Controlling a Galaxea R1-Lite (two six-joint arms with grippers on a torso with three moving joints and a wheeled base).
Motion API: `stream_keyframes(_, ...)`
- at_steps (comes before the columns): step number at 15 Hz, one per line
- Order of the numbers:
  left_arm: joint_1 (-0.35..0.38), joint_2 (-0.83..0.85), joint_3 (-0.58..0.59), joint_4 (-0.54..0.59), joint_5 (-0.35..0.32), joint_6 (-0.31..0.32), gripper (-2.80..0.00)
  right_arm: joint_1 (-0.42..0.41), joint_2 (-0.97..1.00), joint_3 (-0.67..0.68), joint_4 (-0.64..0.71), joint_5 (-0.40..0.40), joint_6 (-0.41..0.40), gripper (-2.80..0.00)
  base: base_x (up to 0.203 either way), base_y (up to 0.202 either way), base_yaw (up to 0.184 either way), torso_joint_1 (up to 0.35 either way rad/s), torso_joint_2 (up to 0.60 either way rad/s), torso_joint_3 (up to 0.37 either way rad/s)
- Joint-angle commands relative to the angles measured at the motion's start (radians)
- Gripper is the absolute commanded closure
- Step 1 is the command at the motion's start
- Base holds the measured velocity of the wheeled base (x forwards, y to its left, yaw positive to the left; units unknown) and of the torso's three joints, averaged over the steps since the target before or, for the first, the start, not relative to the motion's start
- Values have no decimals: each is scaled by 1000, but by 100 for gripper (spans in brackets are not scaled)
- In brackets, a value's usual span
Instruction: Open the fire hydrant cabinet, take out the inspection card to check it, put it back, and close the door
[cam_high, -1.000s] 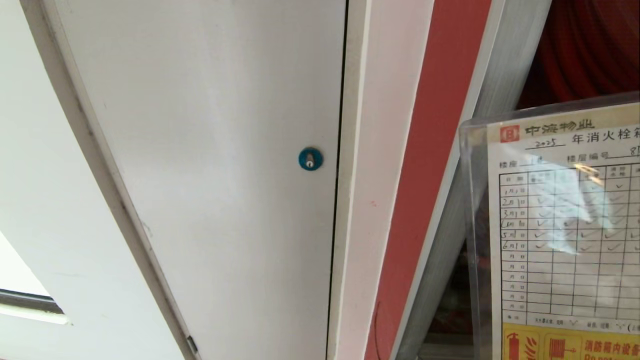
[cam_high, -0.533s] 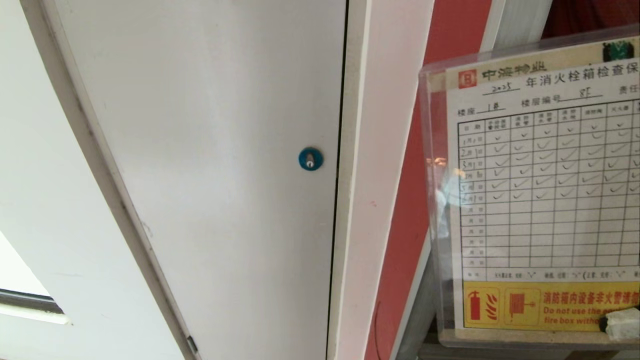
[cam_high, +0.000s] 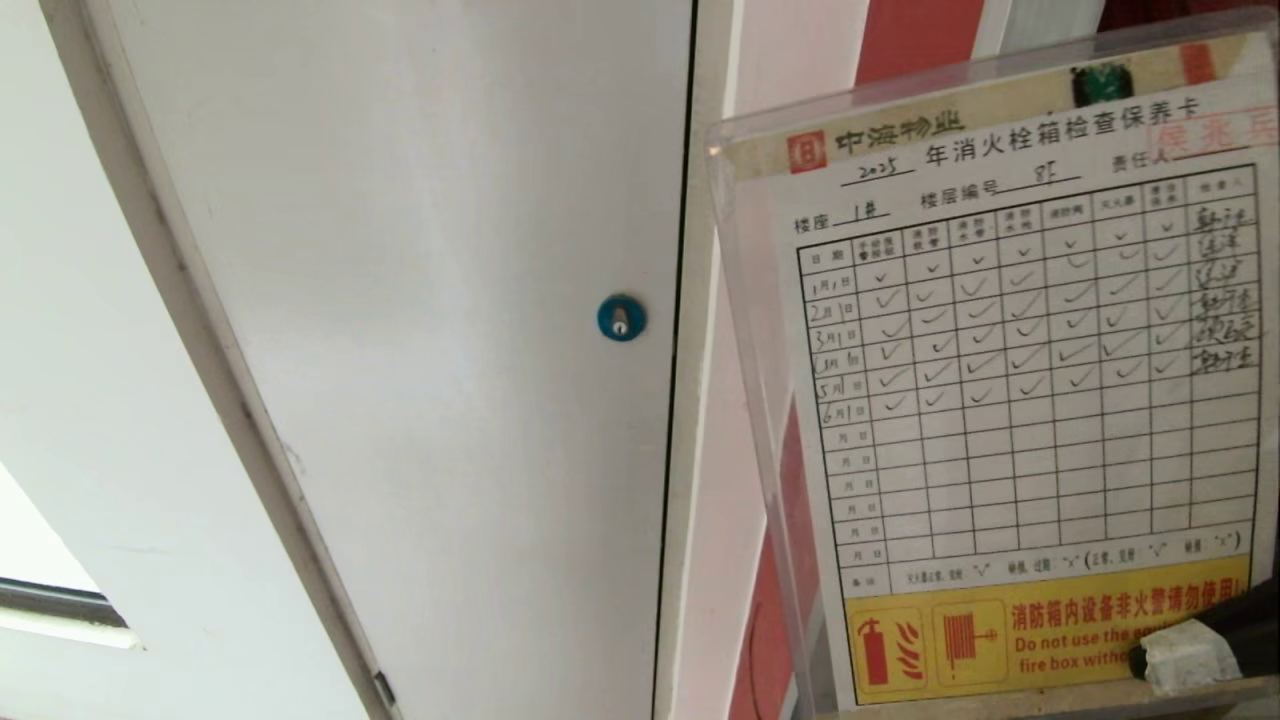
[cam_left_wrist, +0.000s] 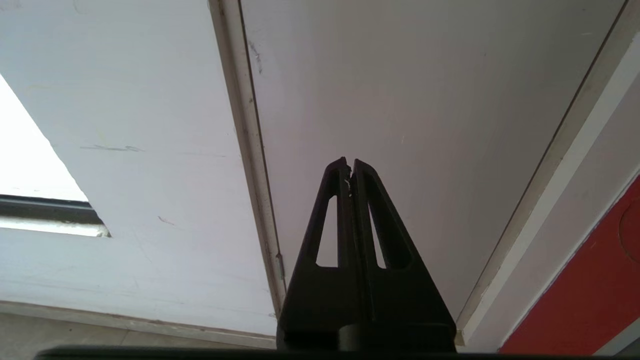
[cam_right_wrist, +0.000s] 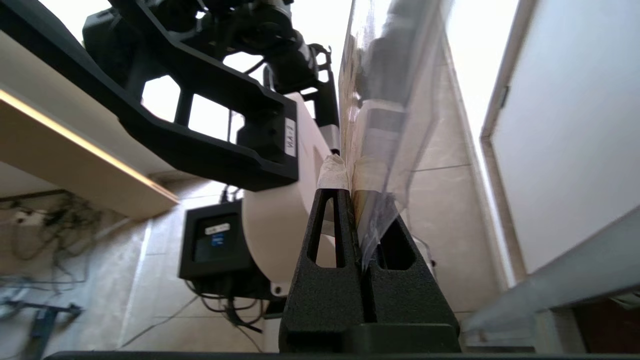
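- White wall (cam_high: 120, 330) fills the left of head view, w/ a plain white panel door (cam_high: 430, 300) centre frame and its round blue lock (cam_high: 621, 318) mid-frame; bright window strip at lower left.
- Fire hydrant cabinet (cam_high: 905, 40): only a red strip + pale aluminium frame show, upper right, behind the card.
- Inspection card (cam_high: 1020, 380) takes up the right side of head view, in a clear plastic sleeve, printed face toward the camera, grid w/ ticks readable, yellow warning band along its bottom.
- Right hand (cam_right_wrist: 356, 200): fingers pressed together, pinching the card's bottom edge; one taped fingertip shows at lower right of head view.
- Left hand (cam_left_wrist: 350, 167): pressed together on nothing, idle, pointing at the white door.
- Risks, as I judge: the grip sits on one corner only, so the slick sleeve could slip or swing; glare could spoil reading.
- In the way: the cabinet frame edge is close behind the card, so it could catch on return. Cabinet's own door not in view.
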Motion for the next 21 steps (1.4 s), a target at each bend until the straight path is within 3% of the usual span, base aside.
stream_keyframes(1, 0, 1, 6, 0, 0, -1, 0, 35, 12, -33, 2, 6, 78, 0, 0, 0, 0, 0, 0, 0)
stream_keyframes(2, 0, 1, 6, 0, 0, -1, 0, 49, 7, -40, -20, 3, 110, 0, 0, 0, 0, 0, 0, 0)
stream_keyframes(6, 0, 1, 6, 0, 0, -1, 0, 60, -8, -15, -44, 6, 118, 0, 0, 0, 0, 0, 0, 0)
stream_keyframes(9, 0, 1, 6, 0, 0, -1, 0, 109, -7, 21, -156, 7, 125, 0, 0, 0, 0, 0, 0, 0)
stream_keyframes(14, 0, 1, 6, 0, 0, -1, 0, 209, -23, 109, -408, -2, 324, 0, 0, 0, 0, 0, 0, 0)
stream_keyframes(16, 0, 1, 6, 0, 0, -1, 0, 244, -27, 159, -556, -66, 411, 0, 0, 0, 0, 0, 0, 0)
stream_keyframes(21, 0, 1, 6, 0, 0, -1, 0, 408, -14, 338, -992, -340, 591, 0, 0, 0, 0, 0, 0, 0)
